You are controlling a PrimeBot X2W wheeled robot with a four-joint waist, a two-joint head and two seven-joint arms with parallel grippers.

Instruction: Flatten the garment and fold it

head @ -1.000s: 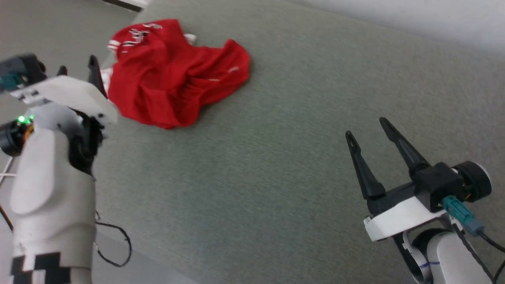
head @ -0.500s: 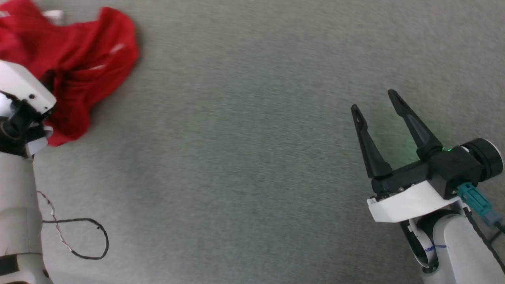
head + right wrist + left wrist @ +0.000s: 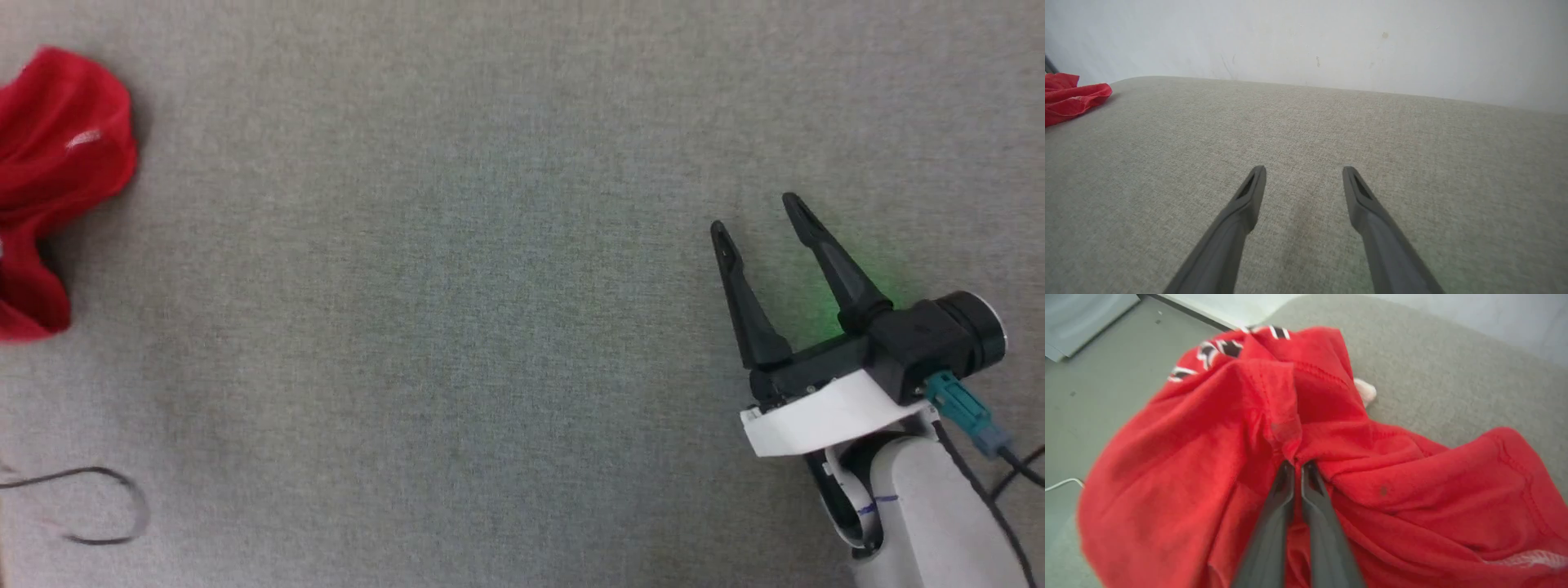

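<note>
Garment: a red jersey, crumpled in a heap at the far left edge of my head view, lying on the grey surface. In my left wrist view it bunches around my fingers. In my right wrist view only a red corner shows, at the far left.
Lettering: black marks outlined in white on the far part of the heap, too creased to read.
Floor: grey, beyond the heap's left side in my left wrist view.
Left claw: my two dark fingers are pressed together, pinching a raised fold of the red cloth at their tips.
Cable: a thin black loop on the surface, below the garment and apart from it.
Surface: grey-green woven fabric, flat.
Right claw: my fingers are spread wide and hold nothing. They stand over bare fabric, well apart from the garment.
Green glow: a patch of light on the fabric just beside my right finger.
Connector: teal plug on my right wrist housing, with a dark cable leading off it.
Wall: pale, beyond the surface's far edge.
</note>
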